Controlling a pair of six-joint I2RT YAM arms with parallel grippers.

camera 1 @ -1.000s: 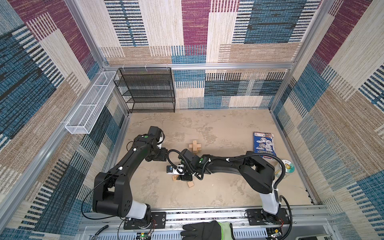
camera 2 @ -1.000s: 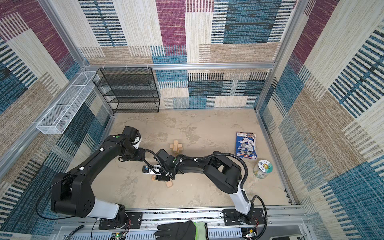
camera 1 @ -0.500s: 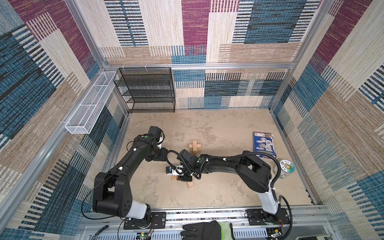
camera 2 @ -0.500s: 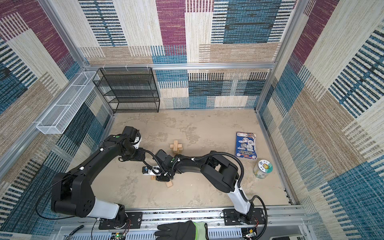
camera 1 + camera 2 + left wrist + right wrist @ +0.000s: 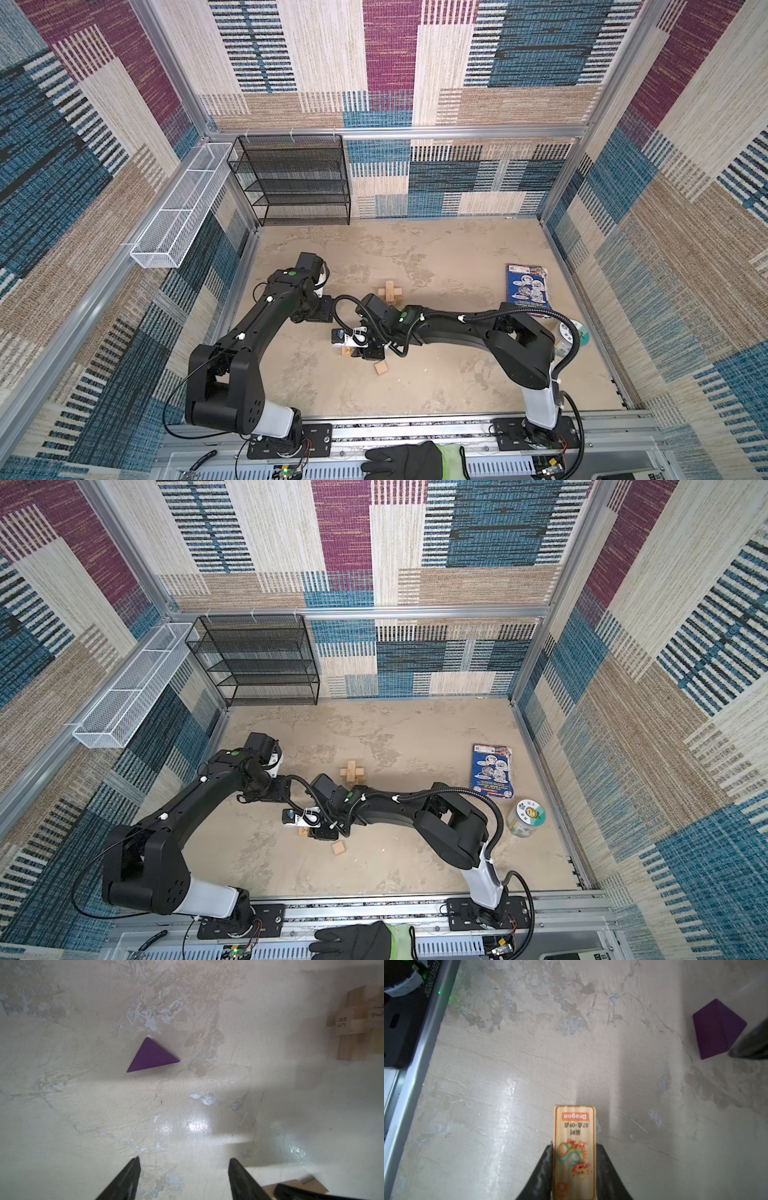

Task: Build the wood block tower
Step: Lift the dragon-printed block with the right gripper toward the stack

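Hardly anything has shifted in the top views over the last second: both arms hold nearly the same poses, and the one small change is at the right gripper (image 5: 574, 1148), whose jaws have drawn in and now press on both long sides of the printed block (image 5: 574, 1124), a pale brick with an orange "Dragon" label and a coloured dragon. That block shows in both top views as a small orange-edged piece at the gripper's tip (image 5: 347, 351); whether it is lifted off the table (image 5: 457, 374) cannot be told. The left gripper (image 5: 184, 1159) has stayed where it was, jaws apart and empty, low over the table with the purple wedge (image 5: 152, 1056) lying flat ahead of it and not touching it. The wedge also shows in the right wrist view (image 5: 716, 1028), just beside a dark finger of the left gripper. The tower (image 5: 389, 293) stands unchanged behind the right wrist, a short stack of pale bricks laid crosswise. A loose cube (image 5: 381, 368) lies on the table near the right gripper, on the side toward the arm bases.
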